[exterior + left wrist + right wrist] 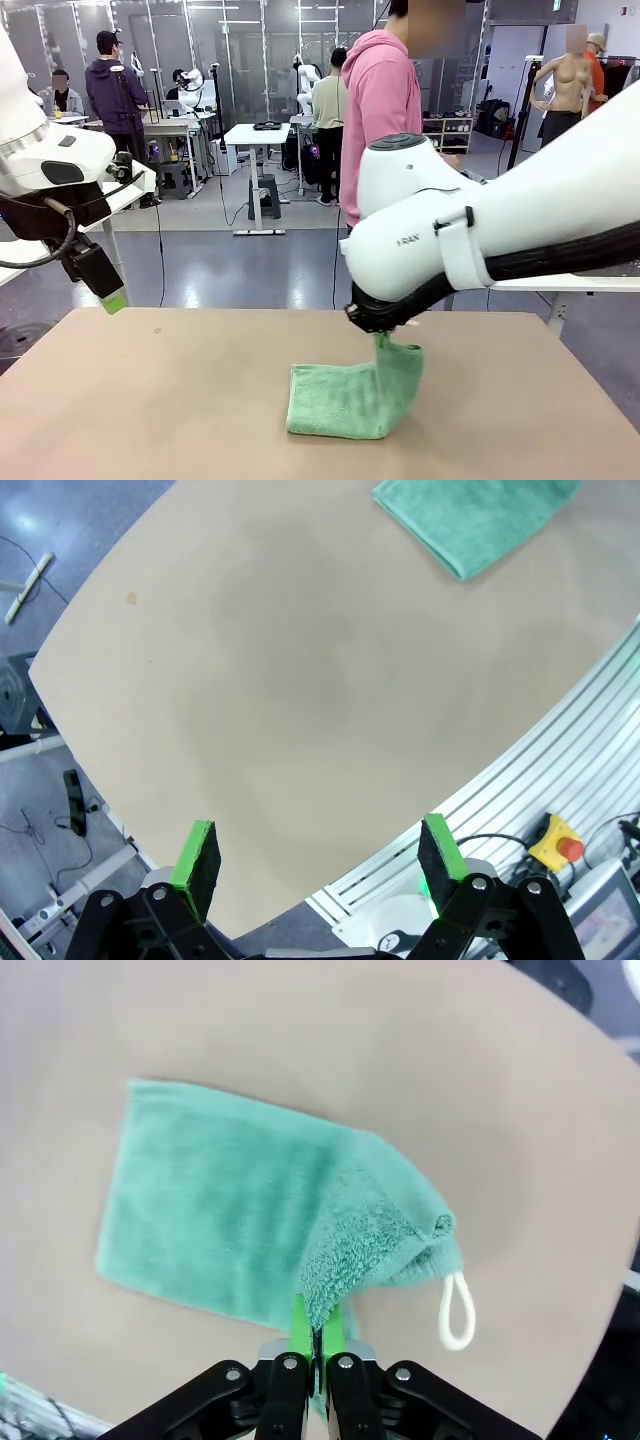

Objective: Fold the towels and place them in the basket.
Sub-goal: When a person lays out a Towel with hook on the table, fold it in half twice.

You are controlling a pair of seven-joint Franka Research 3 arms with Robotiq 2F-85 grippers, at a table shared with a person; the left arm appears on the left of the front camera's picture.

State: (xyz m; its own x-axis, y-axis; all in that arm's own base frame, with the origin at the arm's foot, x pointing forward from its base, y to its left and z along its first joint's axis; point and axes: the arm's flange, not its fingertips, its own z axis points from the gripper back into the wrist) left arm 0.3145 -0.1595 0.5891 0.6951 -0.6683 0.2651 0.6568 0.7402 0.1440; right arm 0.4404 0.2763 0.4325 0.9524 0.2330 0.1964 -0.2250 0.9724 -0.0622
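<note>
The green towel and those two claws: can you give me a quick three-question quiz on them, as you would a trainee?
1. True or false: the left claw holds the green towel.
2. How much of the towel is lifted off the table? A all; B one edge; C none.
3. Fill in: a white ___ hangs from the towel's corner near the right claw.
Key: 1 false, it is open; 2 B; 3 loop.

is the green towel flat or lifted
Partly lifted: the right claw, shut on one edge, holds it up; the rest of the green towel lies on the table.
</note>
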